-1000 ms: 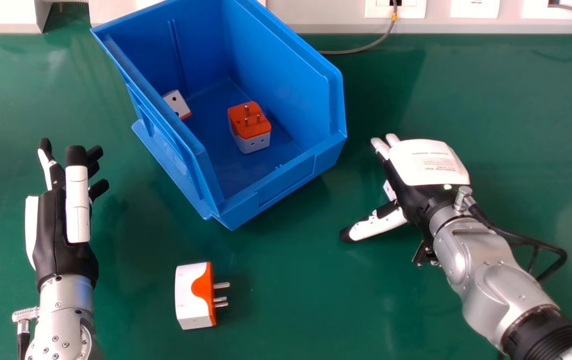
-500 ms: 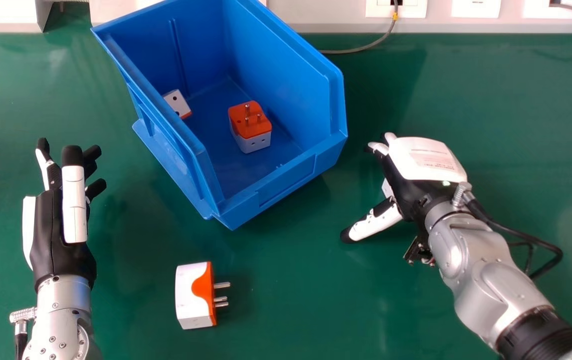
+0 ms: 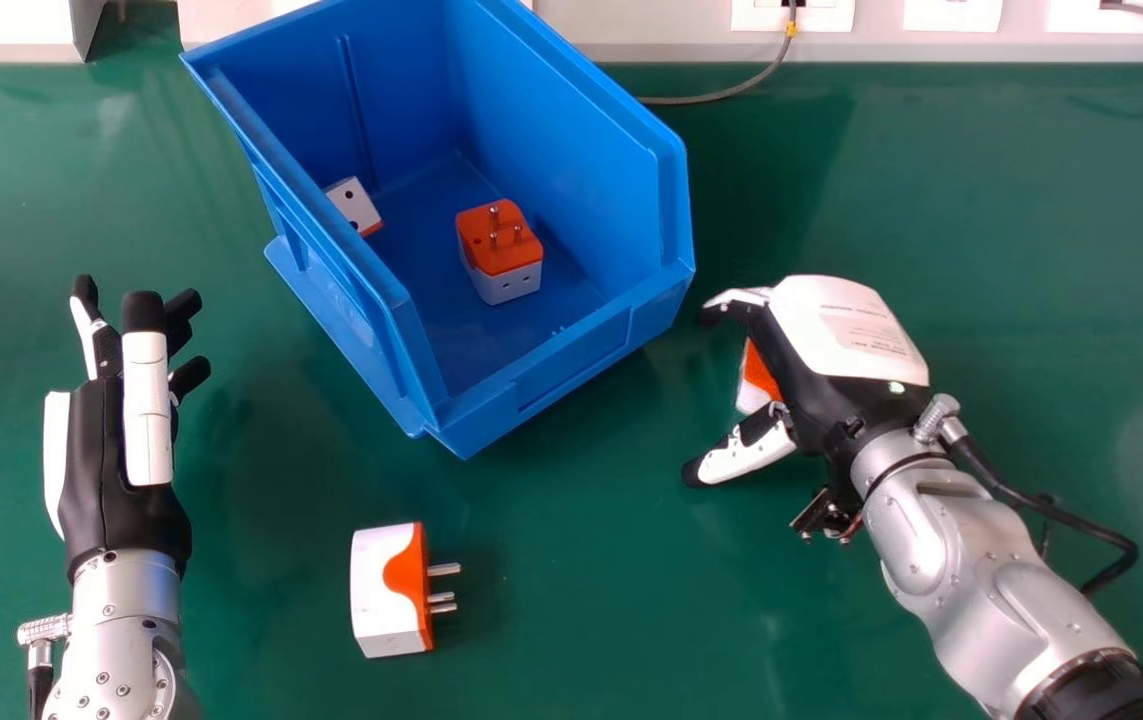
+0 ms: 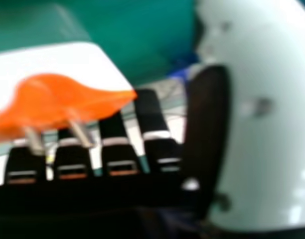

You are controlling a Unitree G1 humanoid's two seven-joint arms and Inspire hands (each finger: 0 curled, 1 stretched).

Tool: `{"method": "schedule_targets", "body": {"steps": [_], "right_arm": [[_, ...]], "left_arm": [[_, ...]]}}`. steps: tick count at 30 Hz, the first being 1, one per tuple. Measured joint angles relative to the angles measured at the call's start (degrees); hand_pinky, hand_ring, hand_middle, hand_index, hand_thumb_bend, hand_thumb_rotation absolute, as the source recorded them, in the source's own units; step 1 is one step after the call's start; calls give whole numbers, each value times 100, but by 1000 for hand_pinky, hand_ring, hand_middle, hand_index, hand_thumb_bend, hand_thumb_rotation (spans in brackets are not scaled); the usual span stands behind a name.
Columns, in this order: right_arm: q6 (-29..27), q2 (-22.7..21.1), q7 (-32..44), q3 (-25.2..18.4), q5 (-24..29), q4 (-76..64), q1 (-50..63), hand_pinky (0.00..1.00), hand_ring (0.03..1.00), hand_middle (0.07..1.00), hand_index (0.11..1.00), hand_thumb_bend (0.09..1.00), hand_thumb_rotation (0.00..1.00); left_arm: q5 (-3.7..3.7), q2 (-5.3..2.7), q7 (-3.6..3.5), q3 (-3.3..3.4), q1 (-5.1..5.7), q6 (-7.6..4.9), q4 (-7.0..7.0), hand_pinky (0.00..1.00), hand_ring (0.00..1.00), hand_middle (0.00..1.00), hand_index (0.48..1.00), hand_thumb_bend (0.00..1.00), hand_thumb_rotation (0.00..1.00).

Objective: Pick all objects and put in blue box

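"Head view?"
"Our right hand (image 3: pixel 836 330) arches half-open around an adapter (image 3: pixel 760 374), right of the blue box (image 3: pixel 571 362); left hand (image 3: pixel 96 470) idle, open."
"Right hand view?"
"Prongs (image 4: pixel 79 133) face our fingers (image 4: pixel 160 149) (hold unclear to us); squeezing there could twist it loose."

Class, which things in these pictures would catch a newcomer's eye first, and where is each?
Probably the blue box, upper left of centre in the head view, with a bright plug standing prongs-up inside. Next, the loose plug on the green table nearer the robot, prongs pointing right. Then the right hand, right of the box, partly covering a third plug.
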Motion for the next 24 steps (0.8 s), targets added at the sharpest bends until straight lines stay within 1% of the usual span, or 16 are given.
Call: {"method": "schedule_targets", "body": {"steps": [9, 15, 24], "right_arm": [[-343, -35, -117, -41, 15, 115, 42, 363, 436, 542, 537, 519, 13], [-454, -38, -183, -87, 14, 148, 80, 351, 418, 526, 537, 508, 6], [-621, -112, -423, -222, 2, 234, 142, 336, 413, 522, 529, 499, 2]], "left_arm": [[-9, 1, -5, 2, 1, 0, 0, 859, 915, 867, 950, 954, 991], [-9, 3, -3, 2, 0, 5, -1, 859, 916, 867, 950, 957, 991], [-7, 3, 3, 3, 2, 65, -38, 859, 916, 868, 950, 956, 991]]}}
